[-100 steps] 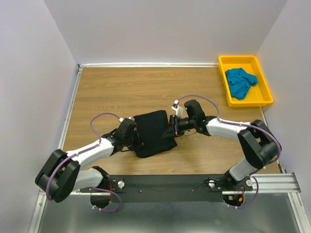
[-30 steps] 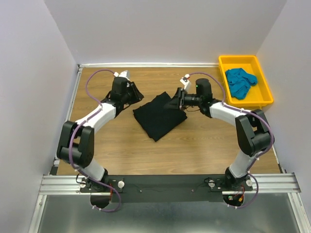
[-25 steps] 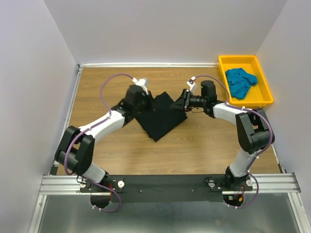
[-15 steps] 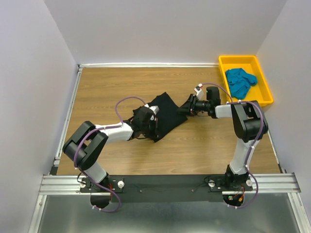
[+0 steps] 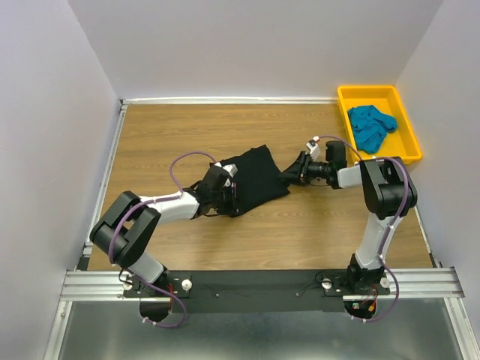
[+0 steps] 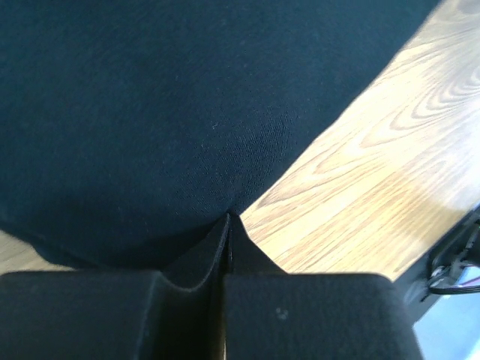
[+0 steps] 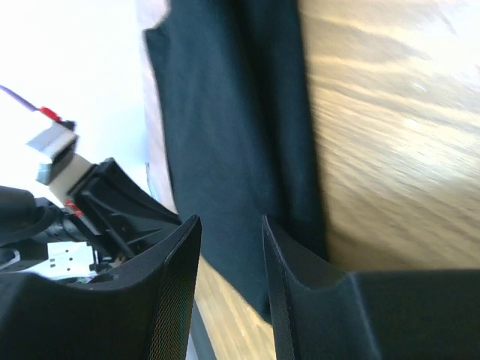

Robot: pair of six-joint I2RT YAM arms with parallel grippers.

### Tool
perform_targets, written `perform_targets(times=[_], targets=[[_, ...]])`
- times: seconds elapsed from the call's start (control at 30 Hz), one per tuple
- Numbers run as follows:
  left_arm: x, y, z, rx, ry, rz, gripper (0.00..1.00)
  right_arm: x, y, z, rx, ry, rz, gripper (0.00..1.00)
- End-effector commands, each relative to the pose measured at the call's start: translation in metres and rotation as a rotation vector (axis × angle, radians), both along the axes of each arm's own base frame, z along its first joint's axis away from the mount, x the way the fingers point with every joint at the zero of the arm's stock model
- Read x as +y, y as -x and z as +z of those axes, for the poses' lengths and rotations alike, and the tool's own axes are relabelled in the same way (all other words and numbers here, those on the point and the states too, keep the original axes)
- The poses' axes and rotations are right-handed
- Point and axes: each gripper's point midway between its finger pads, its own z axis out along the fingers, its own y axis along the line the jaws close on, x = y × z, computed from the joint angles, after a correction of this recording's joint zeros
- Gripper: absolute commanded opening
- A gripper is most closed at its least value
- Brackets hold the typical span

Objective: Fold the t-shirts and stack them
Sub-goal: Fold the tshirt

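Wooden counter [image 5: 187,135], black t-shirt [image 5: 255,176] in the middle, left claw [image 6: 228,225] clamped on its left edge, right claw [image 7: 230,229] apart at its right, teal t-shirt [image 5: 370,126] in yellow tray [image 5: 375,92].

Black t-shirt [image 5: 255,176] was matt cloth, teal t-shirt [image 5: 370,126] too; worktop [image 5: 187,135] smooth grained wood; tray [image 5: 367,89] glossy plastic; my left claw [image 6: 227,225] matt.
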Motion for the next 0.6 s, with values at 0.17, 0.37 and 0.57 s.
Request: perform_targets(times=[0.17, 0.37, 0.57], targets=[[0.016, 0.001, 0.002, -0.025, -0.083, -0.031, 0.07, 0.048, -0.059, 0.097, -0.246, -0.030, 0.057, 0.46], [0.016, -0.001, -0.009, -0.013, -0.102, -0.029, 0.07, 0.089, -0.098, 0.086, -0.248, -0.057, 0.074, 0.46], [0.018, 0.002, -0.021, 0.013, -0.117, -0.031, 0.07, 0.093, -0.134, 0.027, -0.162, -0.041, 0.027, 0.46]])
